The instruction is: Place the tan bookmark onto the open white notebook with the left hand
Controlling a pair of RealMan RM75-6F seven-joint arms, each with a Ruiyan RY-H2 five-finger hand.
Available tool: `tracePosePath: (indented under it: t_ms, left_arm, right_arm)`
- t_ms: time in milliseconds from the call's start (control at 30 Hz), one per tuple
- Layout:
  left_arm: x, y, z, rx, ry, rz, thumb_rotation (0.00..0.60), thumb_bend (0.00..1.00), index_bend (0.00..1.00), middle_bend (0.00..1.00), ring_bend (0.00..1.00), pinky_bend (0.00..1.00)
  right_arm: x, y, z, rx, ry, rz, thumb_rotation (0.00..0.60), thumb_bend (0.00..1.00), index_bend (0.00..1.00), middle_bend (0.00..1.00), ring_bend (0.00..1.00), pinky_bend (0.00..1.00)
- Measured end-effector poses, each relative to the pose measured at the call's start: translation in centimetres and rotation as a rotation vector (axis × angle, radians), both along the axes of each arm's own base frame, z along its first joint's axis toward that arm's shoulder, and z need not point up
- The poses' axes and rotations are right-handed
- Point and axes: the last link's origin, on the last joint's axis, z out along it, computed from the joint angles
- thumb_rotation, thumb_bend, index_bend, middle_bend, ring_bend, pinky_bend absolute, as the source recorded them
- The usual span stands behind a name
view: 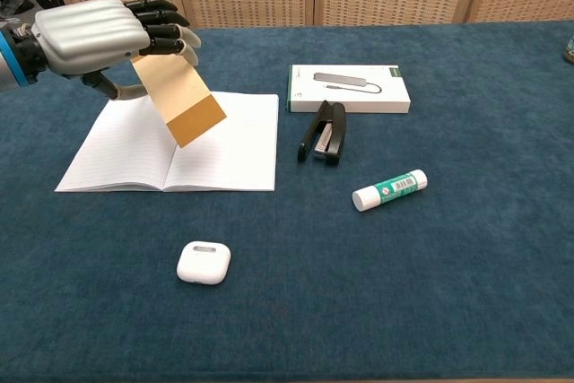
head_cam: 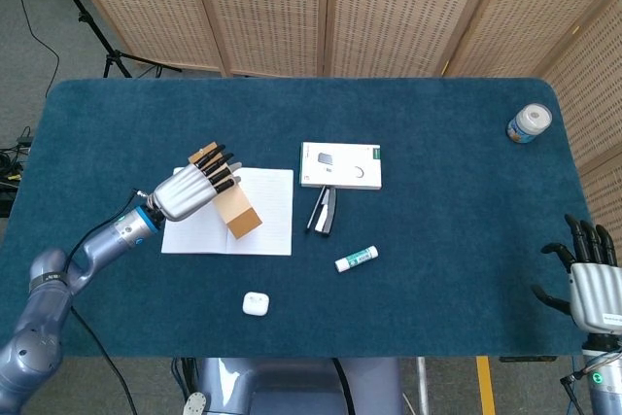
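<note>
Fingers (view: 161,24) on the left hand (view: 94,35) are curled over the top end of the tan bookmark (view: 179,96), holding it so it hangs tilted above the open white notebook (view: 229,154), roughly over the middle fold. From the chest view the lower end looks like it's off the page, but I honestly can't tell if it's touching. The right hand (head_cam: 593,284) sits way off at the near right corner, fingers spread apart and holding nothing.

Surface is a table (head_cam: 437,279) covered in dark teal felt or carpet-type cloth. Behind it there's a row of woven wicker-look folding screens (head_cam: 389,7) with light wood frames. Grey floor at the far left with a black tripod leg (head_cam: 97,31) and a cable on it.

Other stuff on the cloth: a flat white box (view: 350,89) with a picture of a grey slim gadget on the lid and a green strip on its edge, a black stapler (view: 325,132) just in front of it, a glue stick (view: 389,190) with a green and white label, a white earbud case (view: 204,263) near the front, and a small can (head_cam: 529,123) at the far right corner. All the label writing is too small to read.
</note>
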Motion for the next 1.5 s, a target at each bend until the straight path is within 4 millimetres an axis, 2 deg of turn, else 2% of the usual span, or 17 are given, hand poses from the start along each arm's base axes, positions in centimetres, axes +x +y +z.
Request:
tracePosePath:
  t_ms: [400, 900, 1000, 1167, 1500]
  left_arm:
    - [1.0, -0.7, -1.1, -0.073, 0.028, -0.072, 0.600, 0.35, 0.35, 0.20, 0.09, 0.06]
    - [-0.7, -1.1, -1.1, -0.090, 0.143, -0.080, 0.600, 0.30, 0.34, 0.19, 0.09, 0.06]
    - [-0.8, -1.1, -1.1, -0.086, 0.148, -0.079, 0.600, 0.27, 0.26, 0.18, 0.08, 0.06]
    - [-1.0, -0.9, -1.1, -0.064, 0.155, -0.064, 0.600, 0.25, 0.02, 0.16, 0.07, 0.06]
    - [-1.4, -0.2, -0.5, -0.053, 0.080, 0.028, 0.600, 0.25, 0.00, 0.12, 0.07, 0.06]
  right_arm:
    - [-0.9, 0.5, 0.7, -0.023, 0.014, -0.028, 0.600, 0.13, 0.38, 0.06, 0.00, 0.00]
    - [-1.1, 0.6, 1.1, -0.041, 0.019, -0.030, 0.600, 0.13, 0.38, 0.06, 0.00, 0.00]
    - [-1.1, 0.6, 1.1, -0.044, 0.020, -0.030, 0.600, 0.13, 0.38, 0.06, 0.00, 0.00]
    - [-1.1, 0.6, 1.1, -0.051, 0.021, -0.030, 0.600, 0.13, 0.38, 0.06, 0.00, 0.00]
    - [-1.2, 0.5, 1.1, -0.054, 0.020, -0.029, 0.600, 0.13, 0.38, 0.06, 0.00, 0.00]
